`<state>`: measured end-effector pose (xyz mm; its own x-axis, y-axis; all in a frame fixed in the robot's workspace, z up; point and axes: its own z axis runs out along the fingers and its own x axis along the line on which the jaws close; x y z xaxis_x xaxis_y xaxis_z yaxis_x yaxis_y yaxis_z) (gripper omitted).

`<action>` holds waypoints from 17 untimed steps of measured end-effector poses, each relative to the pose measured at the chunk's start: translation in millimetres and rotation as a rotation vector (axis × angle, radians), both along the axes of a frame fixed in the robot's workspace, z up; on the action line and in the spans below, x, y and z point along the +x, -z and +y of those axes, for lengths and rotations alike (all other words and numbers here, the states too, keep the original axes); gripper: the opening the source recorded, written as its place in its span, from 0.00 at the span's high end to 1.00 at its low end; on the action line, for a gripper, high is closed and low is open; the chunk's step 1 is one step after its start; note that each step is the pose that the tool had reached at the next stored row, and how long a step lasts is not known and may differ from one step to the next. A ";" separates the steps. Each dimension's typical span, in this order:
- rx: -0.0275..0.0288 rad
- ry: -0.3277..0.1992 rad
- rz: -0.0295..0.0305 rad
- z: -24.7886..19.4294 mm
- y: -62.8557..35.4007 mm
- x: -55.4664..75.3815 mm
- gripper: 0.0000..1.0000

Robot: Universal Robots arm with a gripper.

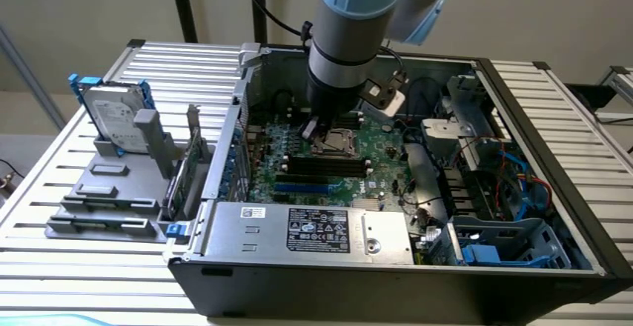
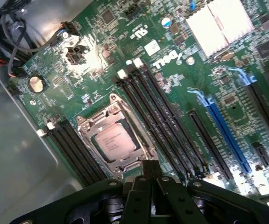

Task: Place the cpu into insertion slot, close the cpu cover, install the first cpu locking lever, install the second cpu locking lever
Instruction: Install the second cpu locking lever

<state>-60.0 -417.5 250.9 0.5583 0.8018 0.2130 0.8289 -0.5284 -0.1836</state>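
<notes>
- Over on the exterior view's left, a hard drive [image 1: 111, 117] stands in a grey holder on the slatted desk [image 1: 59, 193], well apart from the work.
- Centre now: the gripper [image 2: 148, 175] hangs just above the motherboard [image 2: 78, 88], jaws clenched with nothing between them, tips right at the socket's edge.
- The cpu [image 2: 112, 141] sits in the insertion slot [image 1: 339, 140], the cpu cover [image 2: 110, 113] down around it.
- Black memory slots [image 2: 162, 116] run just beside.
- Blue cables [image 1: 524, 185] lie at the exterior view's right.
</notes>
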 end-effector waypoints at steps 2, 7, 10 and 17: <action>0.0010 0.000 -0.0004 0.3 1.1 -3.0 0.89; 0.0022 0.000 -0.0048 2.9 3.8 -3.2 0.89; 0.0021 0.000 -0.0111 4.6 7.3 -4.3 0.89; 0.0019 0.000 -0.0281 9.2 18.0 -16.0 0.89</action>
<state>-76.0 -408.3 232.8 0.5524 0.8012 0.2301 0.8336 -0.5284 -0.1612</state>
